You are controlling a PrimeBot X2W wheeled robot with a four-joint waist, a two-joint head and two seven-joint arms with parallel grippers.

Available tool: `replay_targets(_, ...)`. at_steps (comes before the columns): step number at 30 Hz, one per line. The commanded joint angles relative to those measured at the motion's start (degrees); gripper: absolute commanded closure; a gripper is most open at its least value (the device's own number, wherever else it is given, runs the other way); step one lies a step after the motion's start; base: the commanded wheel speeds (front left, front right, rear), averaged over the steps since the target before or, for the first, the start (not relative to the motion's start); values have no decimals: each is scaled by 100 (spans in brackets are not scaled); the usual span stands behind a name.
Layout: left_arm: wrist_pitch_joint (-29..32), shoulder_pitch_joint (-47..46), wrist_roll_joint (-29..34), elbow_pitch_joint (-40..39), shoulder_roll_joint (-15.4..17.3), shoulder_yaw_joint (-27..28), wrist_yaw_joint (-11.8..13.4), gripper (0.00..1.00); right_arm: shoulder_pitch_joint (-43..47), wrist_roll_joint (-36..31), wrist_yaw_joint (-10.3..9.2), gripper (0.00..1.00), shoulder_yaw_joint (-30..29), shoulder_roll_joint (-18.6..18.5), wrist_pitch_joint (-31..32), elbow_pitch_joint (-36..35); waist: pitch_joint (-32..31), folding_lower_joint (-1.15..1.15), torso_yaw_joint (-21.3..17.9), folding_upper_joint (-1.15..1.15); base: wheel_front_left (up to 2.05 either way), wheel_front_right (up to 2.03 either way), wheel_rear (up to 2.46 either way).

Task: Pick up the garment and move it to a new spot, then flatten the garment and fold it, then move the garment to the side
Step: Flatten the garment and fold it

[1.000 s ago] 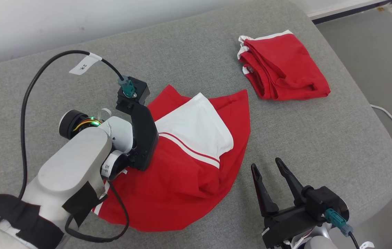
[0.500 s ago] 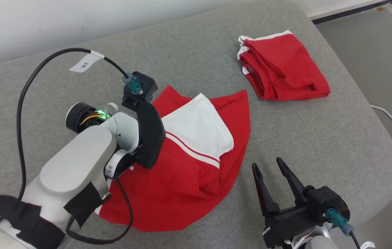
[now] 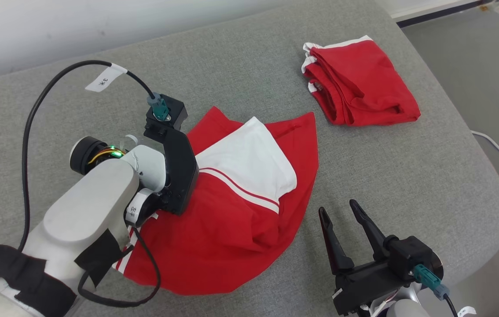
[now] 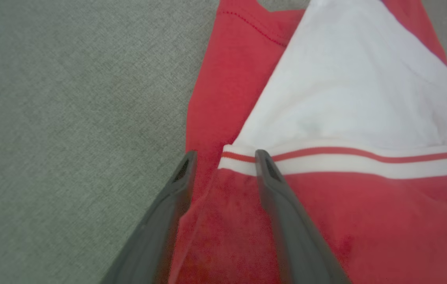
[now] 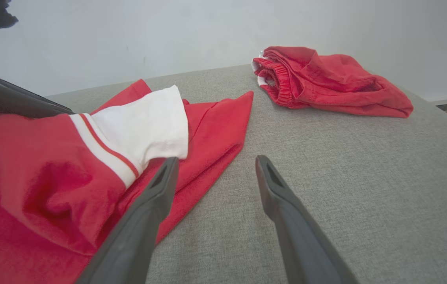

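Standing by the grey padded table point(image 3: 408, 185), I saw the red garment point(image 3: 232, 220) lying near its middle, spread in a rough fan. Its white sleeve point(image 3: 249, 163) was turned over on top, and its striped cuff ran across the cloth. The edge towards 5 o'clock was bunched and rumpled, so to my eye the flattening was only partly done. The fold looked begun rather than finished.

The left gripper point(image 4: 224, 156) hung over the garment's 9 o'clock edge. Its fingers stood well apart, one just beside the red hem and the other at the end of the cuff stripe. Cloth lay between and under them, but nothing looked pinched.

The right gripper point(image 3: 338, 207) waited at 3 to 4 o'clock from the garment, just off its hem. Its jaws were wide and empty above bare table.

A second red piece point(image 3: 359, 83) sat already folded at 1 o'clock, well apart from the first.

I judged that the garment already lay in its working spot and that the job stood about halfway. The rumpled corner was yet to be smoothed and the remaining folds made. After that, the bundle had to be carried to the side, perhaps towards the folded piece.
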Motion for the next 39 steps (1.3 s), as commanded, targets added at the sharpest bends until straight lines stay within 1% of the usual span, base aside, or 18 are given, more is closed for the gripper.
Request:
replay_targets(1,24,61,-56,3,-4,-6,8,83,-54,41,-14,0,-16,8,-22,-17,20,0,-18,0,0,0,0)
replay_targets(3,38,64,-73,-15,-5,-13,7,94,-61,46,-14,0,-17,9,-23,-19,26,0,-29,0,0,0,0)
replay_targets(5,55,89,-86,-46,-19,-43,-3,99,-58,43,-14,0,-29,8,-23,-9,13,0,-33,0,0,0,0)
replay_targets(7,110,111,-104,-45,-12,-59,16,99,-53,52,-14,0,-26,9,-23,0,-5,0,-34,0,0,0,0)
replay_targets(9,220,140,-134,-10,9,-81,60,84,-58,64,-14,0,-13,8,-23,6,-22,0,-38,0,0,0,0)
replay_targets(10,269,131,-138,-9,21,-88,90,70,-61,69,-14,0,-8,8,-23,5,-25,0,-40,0,0,0,0)
replay_targets(11,287,120,-128,-29,28,-86,93,65,-65,77,-14,0,-4,9,-23,-1,-24,0,-42,0,0,0,0)
replay_targets(12,287,120,-128,-29,28,-86,93,65,-65,77,-14,0,-4,9,-23,-1,-24,0,-42,0,0,0,0)
replay_targets(13,312,131,-144,-43,31,-82,99,56,-68,83,-14,0,-1,9,-23,-7,-20,0,-44,0,0,0,0)
replay_targets(14,329,153,-156,-52,34,-85,115,51,-71,89,-14,0,3,8,-23,-12,-13,0,-45,0,0,0,0)
replay_targets(15,349,173,-167,-62,34,-78,124,50,-76,93,-14,0,6,8,-23,-14,-7,0,-48,0,0,0,0)
replay_targets(18,418,227,-229,-89,20,-79,151,51,-84,98,-14,0,7,8,-23,-22,13,0,-59,0,0,0,0)
replay_targets(22,441,243,-319,-205,-12,-52,134,62,-78,89,-14,0,-20,8,-23,-26,20,0,-62,0,0,0,0)
replay_targets(25,432,221,-349,-292,-3,-36,164,62,-67,77,-14,0,-31,8,-23,-15,6,0,-56,0,0,0,0)
replay_targets(27,471,252,-381,-319,3,-34,171,65,-67,69,-14,0,-24,8,-23,-13,-5,0,-54,0,0,0,0)
replay_targets(29,510,295,-417,-343,10,-50,185,65,-76,67,-14,0,-4,8,-23,-12,-12,0,-56,0,0,0,0)
replay_targets(34,530,381,-548,-429,-66,5,166,67,-93,63,-14,0,13,8,-23,-3,-12,0,-66,0,0,0,0)
replay_targets(39,560,443,-596,-460,-60,-18,171,77,-90,45,-14,0,16,9,-23,11,-25,0,-101,0,0,0,0)
